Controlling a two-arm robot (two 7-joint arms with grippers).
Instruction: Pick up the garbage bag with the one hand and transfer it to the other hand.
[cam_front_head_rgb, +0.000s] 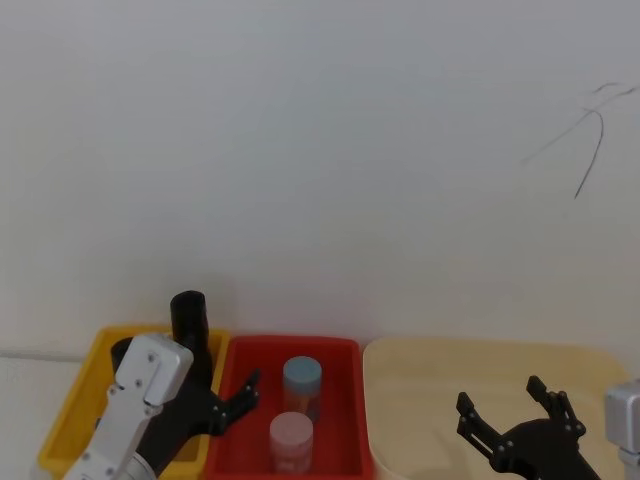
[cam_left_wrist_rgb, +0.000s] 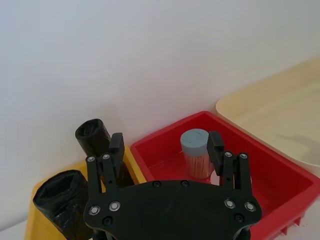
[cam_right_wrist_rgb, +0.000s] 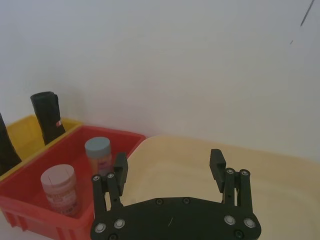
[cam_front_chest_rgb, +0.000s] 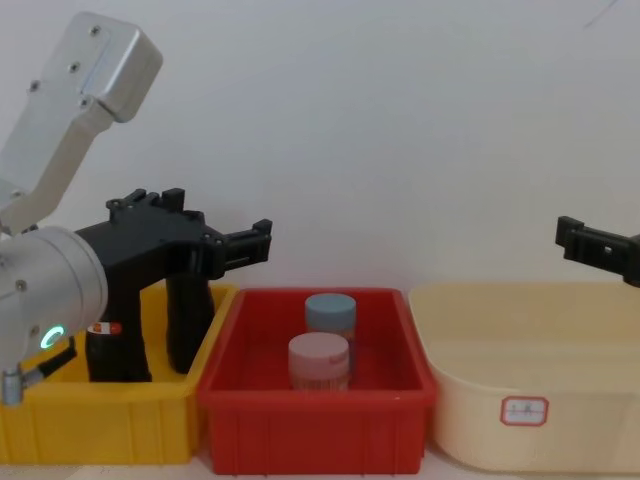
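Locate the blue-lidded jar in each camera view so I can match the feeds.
Head view: blue-lidded jar low centre, in the red bin, behind the pink-lidded jar.
Left wrist view: blue-lidded jar just beyond the open left gripper.
Right wrist view: blue-lidded jar beyond the pink-lidded jar.
Chest view: blue-lidded jar low centre, behind the pink-lidded jar.
Shared landmark: the red bin.

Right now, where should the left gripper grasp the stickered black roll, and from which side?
Probably its upper part, from the side, with the gripper level: the garbage bag stands nearly upright in the yellow bin, whose walls cover its lower part. The open left gripper hangs beside it.
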